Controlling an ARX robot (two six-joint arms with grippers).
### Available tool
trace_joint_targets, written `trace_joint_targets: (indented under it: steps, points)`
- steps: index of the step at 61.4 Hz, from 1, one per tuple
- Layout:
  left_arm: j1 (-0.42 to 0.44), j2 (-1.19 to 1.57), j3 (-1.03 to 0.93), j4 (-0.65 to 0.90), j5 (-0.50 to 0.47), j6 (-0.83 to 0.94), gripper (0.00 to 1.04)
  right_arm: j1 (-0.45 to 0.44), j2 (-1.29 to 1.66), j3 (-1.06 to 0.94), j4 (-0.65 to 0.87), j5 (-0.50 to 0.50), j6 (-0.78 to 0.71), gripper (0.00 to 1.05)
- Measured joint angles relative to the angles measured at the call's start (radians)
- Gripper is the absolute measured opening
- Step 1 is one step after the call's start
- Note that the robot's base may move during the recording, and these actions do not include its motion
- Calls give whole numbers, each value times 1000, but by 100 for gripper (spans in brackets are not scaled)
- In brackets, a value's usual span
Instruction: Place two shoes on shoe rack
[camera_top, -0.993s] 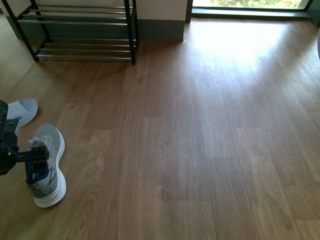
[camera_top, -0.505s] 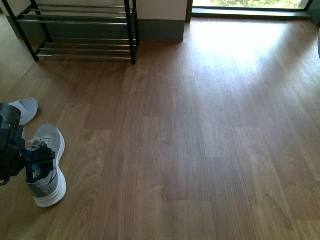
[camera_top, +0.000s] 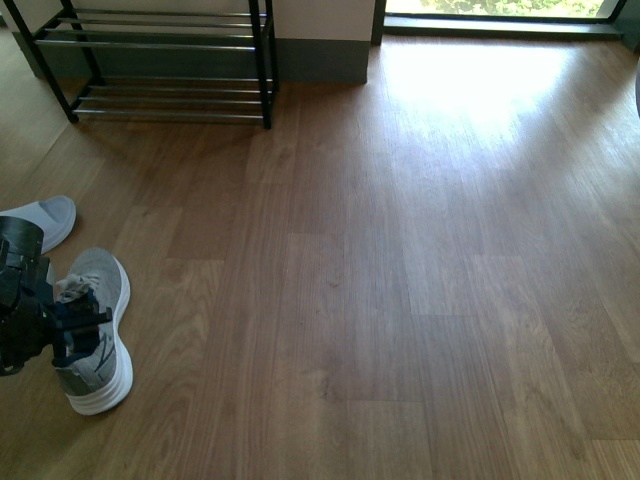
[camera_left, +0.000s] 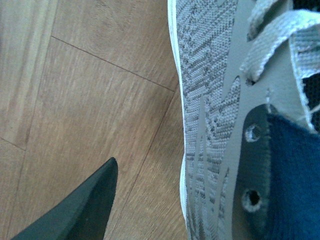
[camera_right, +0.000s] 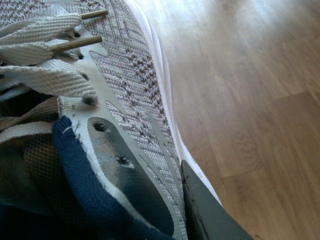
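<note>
— Jaws on the left look spread to me. They hang over the collar of one grey sneaker (camera_top: 100, 285), and the one dark finger (camera_left: 85, 210) I can make out stands off from the white sole, with bare floor (camera_top: 400, 300) between.

— And its other finger?

— Hidden, can't see it. That sneaker lies flat on the floor at the robot's ten o'clock, toe toward twelve, and the left arm (camera_top: 20, 300) reaches in over its heel half.

— What about the right jaws?

— Out of sight from the front. Up close, one dark finger (camera_right: 205, 217) lies against the outer side of a second sneaker (camera_right: 130, 85). Its partner doesn't show, so I cannot tell whether they grip it, though they are shut.

— Where is that second one?

— Can't place it. Only its laces (camera_right: 45, 75), navy lining, grey upper, white sole edge and some floorboards alongside show.

— And the shoe rack?

— The shoe rack (camera_top: 165, 60) is at eleven o'clock, far back by the wall, well apart from the first sneaker. A pale grey slipper-like thing (camera_top: 50, 218) lies just beyond that sneaker, half behind the arm.
</note>
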Motion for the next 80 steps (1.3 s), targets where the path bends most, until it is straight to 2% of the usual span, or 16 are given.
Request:
trace_joint_targets:
  steps: [6,15,26,53,80]
  points:
    - [-1,11,13,-8,19,-1,49,0,0,0,0,0,0,1]
    - [-4,18,21,-11,34,0,31,0,0,0,0,0,0,1]
    - [-1,31,40,-18,26,-1,2,0,0,0,0,0,0,1]
    - [24,-54,-89,98,82,41,2,0,0,0,0,0,0,1]
    - [36,-522,-450,292,107,144,2,0,0,0,0,0,0,1]
